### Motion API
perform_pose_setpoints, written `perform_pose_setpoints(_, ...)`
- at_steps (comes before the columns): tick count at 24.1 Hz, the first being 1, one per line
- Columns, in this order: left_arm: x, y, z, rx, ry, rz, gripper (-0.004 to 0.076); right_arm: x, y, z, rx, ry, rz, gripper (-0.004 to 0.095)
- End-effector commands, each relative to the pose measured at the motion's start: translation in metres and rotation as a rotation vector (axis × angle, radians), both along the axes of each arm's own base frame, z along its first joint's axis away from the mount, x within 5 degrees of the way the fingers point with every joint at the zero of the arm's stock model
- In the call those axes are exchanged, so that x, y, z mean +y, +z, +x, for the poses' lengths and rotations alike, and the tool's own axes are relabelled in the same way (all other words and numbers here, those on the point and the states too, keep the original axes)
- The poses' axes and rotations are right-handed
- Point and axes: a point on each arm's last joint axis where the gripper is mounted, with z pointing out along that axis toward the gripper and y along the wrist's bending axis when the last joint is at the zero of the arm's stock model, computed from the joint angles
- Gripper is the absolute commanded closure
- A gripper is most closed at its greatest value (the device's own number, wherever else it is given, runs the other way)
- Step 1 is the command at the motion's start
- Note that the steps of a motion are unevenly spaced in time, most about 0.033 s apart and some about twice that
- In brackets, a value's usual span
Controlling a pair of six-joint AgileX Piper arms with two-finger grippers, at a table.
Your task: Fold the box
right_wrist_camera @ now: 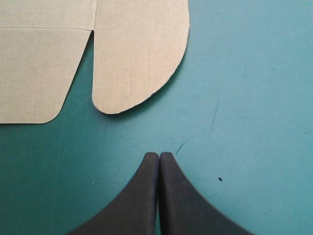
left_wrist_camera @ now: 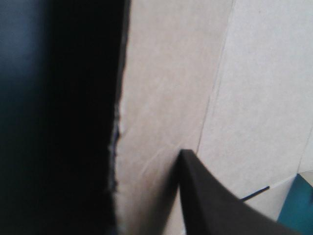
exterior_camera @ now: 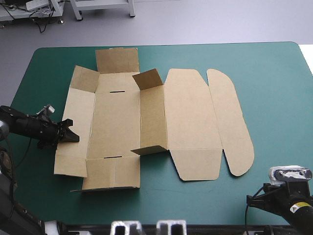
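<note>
So the left gripper (exterior_camera: pixel 73 130) is spread open with an edge of the box (exterior_camera: pixel 117 112) between its fingers (left_wrist_camera: pixel 220 205), probably to raise that wall. The right gripper (right_wrist_camera: pixel 159 155) is pinched together, empty, parked over the desk (right_wrist_camera: pixel 244 98), out of the way.

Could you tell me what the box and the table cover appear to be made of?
The box looks like brown corrugated cardboard, matte: faint ribbing and a frayed cut edge show. The table cover seems a smooth teal-green mat, perhaps rubber or vinyl, with fine scratches.
</note>
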Motion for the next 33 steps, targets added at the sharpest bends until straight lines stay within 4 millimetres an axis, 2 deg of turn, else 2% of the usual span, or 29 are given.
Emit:
perform_pose_setpoints(1, -0.008, 0.012, -0.006, 0.014, -0.078, -0.055, 0.0728, 0.0, 0.009, 0.004, -0.064, -0.001, 0.004, 0.0928)
perform_pose_setpoints(3, -0.007, 0.018, -0.002, -0.01, -0.072, -0.052, 0.0734, 0.0, 0.01, 0.004, -0.064, 0.0, 0.006, 0.0928)
perform_pose_setpoints(6, -0.005, 0.036, 0.007, -0.078, -0.083, -0.012, 0.0734, 0.0, 0.01, 0.004, -0.065, 0.0, 0.008, 0.0928)
perform_pose_setpoints(8, -0.006, 0.055, 0.014, -0.128, -0.146, 0.084, 0.0734, 0.0, 0.01, 0.004, -0.065, 0.0, 0.007, 0.0928)
perform_pose_setpoints(12, -0.023, 0.09, 0.027, -0.205, -0.341, 0.332, 0.0734, 0.001, 0.01, 0.004, -0.065, 0.001, 0.009, 0.0928)
perform_pose_setpoints(14, -0.061, 0.116, 0.043, -0.362, -0.597, 0.433, 0.0734, 0.0, 0.01, 0.004, -0.065, 0.0, 0.007, 0.0928)
perform_pose_setpoints(15, -0.072, 0.123, 0.046, -0.409, -0.661, 0.461, 0.0734, 0.0, 0.01, 0.004, -0.065, 0.0, 0.007, 0.0928)
perform_pose_setpoints(16, -0.093, 0.134, 0.053, -0.488, -0.725, 0.525, 0.0734, 0.0, 0.01, 0.004, -0.065, 0.0, 0.007, 0.0928)
perform_pose_setpoints(20, -0.145, 0.173, 0.064, -0.76, -0.878, 0.7, 0.0734, 0.0, 0.01, 0.004, -0.065, 0.0, 0.007, 0.0928)
perform_pose_setpoints(21, -0.151, 0.178, 0.065, -0.798, -0.887, 0.72, 0.0734, 0.001, 0.01, 0.004, -0.065, 0.001, 0.009, 0.0928)
perform_pose_setpoints(23, -0.178, 0.195, 0.068, -0.969, -0.926, 0.796, 0.0734, 0.001, 0.01, 0.004, -0.065, 0.001, 0.011, 0.0928)
perform_pose_setpoints(25, -0.198, 0.201, 0.067, -1.079, -1.027, 0.836, 0.0734, 0.001, 0.01, 0.004, -0.065, 0.001, 0.011, 0.0928)
perform_pose_setpoints(29, -0.225, 0.203, 0.059, -1.168, -1.128, 0.854, 0.0734, 0.001, 0.01, 0.004, -0.065, 0.001, 0.011, 0.0928)
perform_pose_setpoints(33, -0.256, 0.211, 0.04, -1.252, -1.214, 0.835, 0.0734, 0.001, 0.009, 0.004, -0.063, 0.002, 0.011, 0.0928)
